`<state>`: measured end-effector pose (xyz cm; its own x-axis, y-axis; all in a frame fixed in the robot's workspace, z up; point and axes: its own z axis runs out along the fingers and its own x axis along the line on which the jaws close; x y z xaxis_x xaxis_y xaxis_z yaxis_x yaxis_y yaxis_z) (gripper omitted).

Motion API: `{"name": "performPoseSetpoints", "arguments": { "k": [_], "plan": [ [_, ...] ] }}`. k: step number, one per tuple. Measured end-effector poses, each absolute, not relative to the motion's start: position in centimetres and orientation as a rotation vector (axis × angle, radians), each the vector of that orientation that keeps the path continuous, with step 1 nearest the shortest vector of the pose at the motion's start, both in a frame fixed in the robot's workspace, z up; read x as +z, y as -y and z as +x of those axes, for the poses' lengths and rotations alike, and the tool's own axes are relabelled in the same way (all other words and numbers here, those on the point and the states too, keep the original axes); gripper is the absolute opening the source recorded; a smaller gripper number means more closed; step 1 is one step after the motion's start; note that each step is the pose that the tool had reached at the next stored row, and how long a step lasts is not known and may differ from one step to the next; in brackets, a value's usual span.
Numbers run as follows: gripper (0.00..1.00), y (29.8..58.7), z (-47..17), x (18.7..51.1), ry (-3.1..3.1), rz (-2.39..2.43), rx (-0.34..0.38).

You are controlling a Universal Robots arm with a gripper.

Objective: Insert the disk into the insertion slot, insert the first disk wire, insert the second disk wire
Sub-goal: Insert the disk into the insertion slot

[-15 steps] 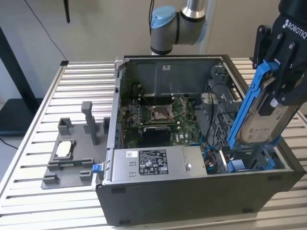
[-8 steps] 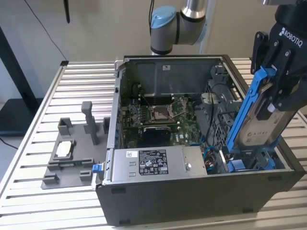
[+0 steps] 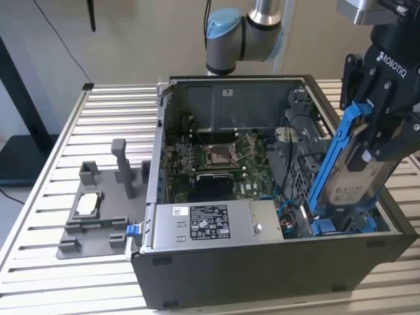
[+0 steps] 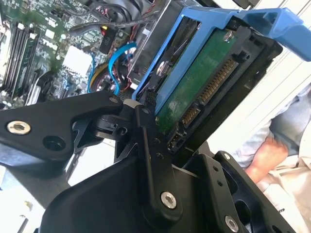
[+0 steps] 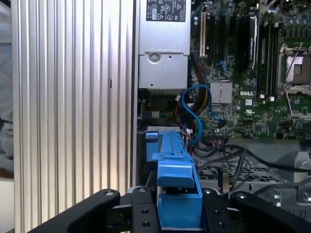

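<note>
Exterior view's right: the gripper [image 3: 379, 134], fingers closed on the disk [image 3: 354, 180], holds it tilted, lower end at the insertion slot [image 3: 344, 226], connector [image 4: 209, 90] bare; seating and both wiring steps remain.

**Your pincer clamped on the disk, above the computer case**

Your arm [image 3: 246, 36] stands behind the computer case [image 3: 262, 269], its grey shoulder joint with the blue cap showing just above the case's back wall. The wrist sits over the end of the case at the exterior view's right, and it is tilted so your pincer [image 3: 374, 134] points down and slightly in towards the case's interior. Its black fingers [image 5: 141, 208] are closed on the disk [image 3: 357, 177], gripping the upper end of the blue carrier. In both wrist views you can see a finger pressed against each side of that frame. The held disk slants down from your pincer, with its lower end inside the case.
</note>
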<state>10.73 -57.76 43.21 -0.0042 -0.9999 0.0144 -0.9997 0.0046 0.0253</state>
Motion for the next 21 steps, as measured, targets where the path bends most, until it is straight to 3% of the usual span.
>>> {"name": "performPoseSetpoints", "arguments": {
  "k": [21],
  "plan": [
    [0.33, 57.4, 10.9, 41.6, 2.216, 2.21, -0.015]
  ]
}}
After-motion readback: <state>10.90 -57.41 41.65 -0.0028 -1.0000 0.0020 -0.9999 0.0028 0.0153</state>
